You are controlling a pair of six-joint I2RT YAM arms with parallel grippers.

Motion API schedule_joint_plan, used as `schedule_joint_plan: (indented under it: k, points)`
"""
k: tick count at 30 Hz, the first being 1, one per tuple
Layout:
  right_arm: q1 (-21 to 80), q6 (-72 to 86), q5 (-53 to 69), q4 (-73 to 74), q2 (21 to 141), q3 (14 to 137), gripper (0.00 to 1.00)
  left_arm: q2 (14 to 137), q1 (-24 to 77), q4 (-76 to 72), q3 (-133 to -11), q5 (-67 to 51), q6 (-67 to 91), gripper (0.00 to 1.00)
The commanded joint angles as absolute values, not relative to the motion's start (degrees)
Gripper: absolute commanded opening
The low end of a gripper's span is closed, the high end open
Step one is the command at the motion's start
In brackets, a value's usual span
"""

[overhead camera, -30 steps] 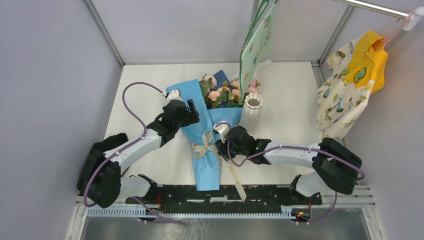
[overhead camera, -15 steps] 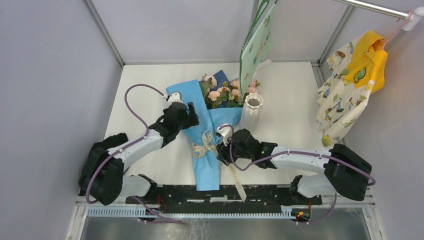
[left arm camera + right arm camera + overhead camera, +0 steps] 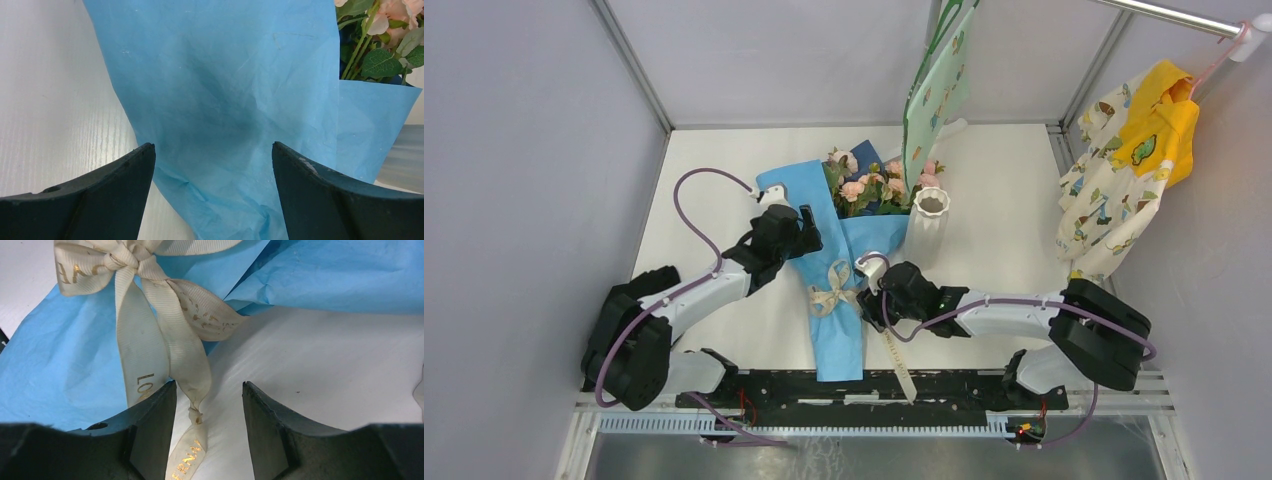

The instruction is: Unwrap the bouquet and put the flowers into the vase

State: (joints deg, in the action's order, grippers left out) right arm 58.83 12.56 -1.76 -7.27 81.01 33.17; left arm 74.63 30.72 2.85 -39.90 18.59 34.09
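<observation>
The bouquet (image 3: 836,300) lies along the table in light blue paper (image 3: 225,75), tied with a cream ribbon (image 3: 132,262). Its pink and peach flowers (image 3: 864,185) point toward the back, and they also show at the top right of the left wrist view (image 3: 395,15). The white ribbed vase (image 3: 929,225) stands upright just right of the flowers. My left gripper (image 3: 804,225) (image 3: 212,145) hangs open over the paper's upper left flap. My right gripper (image 3: 869,297) (image 3: 209,384) is open beside the bow, with a ribbon tail (image 3: 192,400) running loose between its fingers, close to the left one.
A green patterned cloth (image 3: 939,85) hangs over the back of the table, close above the flowers. A yellow and cream garment (image 3: 1129,170) hangs from a rail at the right. The ribbon's long tail (image 3: 894,355) trails toward the black rail (image 3: 944,385) at the near edge.
My right gripper has moved toward the near edge and a little left, down beside the bow. The left gripper shifted only slightly over the paper.
</observation>
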Motion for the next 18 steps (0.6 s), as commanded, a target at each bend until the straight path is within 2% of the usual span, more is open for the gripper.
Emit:
schedule_joint_plan:
  k: [1, 4, 6, 7, 11, 13, 14, 18]
  points:
    - [59.03, 12.48, -2.12, -12.54, 82.77, 32.01, 0.57, 74.93, 31.13, 0.26, -40.03, 20.41, 34.71, 0.91]
    - [59.01, 13.16, -0.78, -14.39, 84.66, 32.10, 0.55, 75.89, 31.25, 0.24, -40.21, 20.39, 34.97, 0.91]
    - [58.98, 13.36, -0.30, -15.15, 85.82, 32.67, 0.48, 76.30, 31.39, 0.26, -40.14, 20.46, 35.07, 0.91]
    - [58.99, 13.40, -0.18, -15.28, 86.38, 33.05, 0.43, 76.60, 31.36, 0.25, -40.11, 20.60, 35.19, 0.91]
    - [58.99, 13.03, -0.72, -13.64, 86.27, 34.91, 0.13, 77.53, 31.39, -1.65, -39.94, 20.50, 35.55, 0.91]
    - [58.98, 12.76, -1.65, -12.23, 84.45, 35.31, 0.03, 78.12, 31.47, -2.11, -39.98, 20.23, 35.66, 0.91]
    - [59.00, 12.63, -2.40, -11.32, 83.37, 35.46, 0.00, 78.34, 31.49, -2.37, -39.87, 20.07, 35.68, 0.91]
    - [59.05, 11.85, -5.76, -7.70, 76.96, 35.86, 0.00, 80.71, 31.51, -3.16, -40.16, 19.52, 36.13, 0.90]
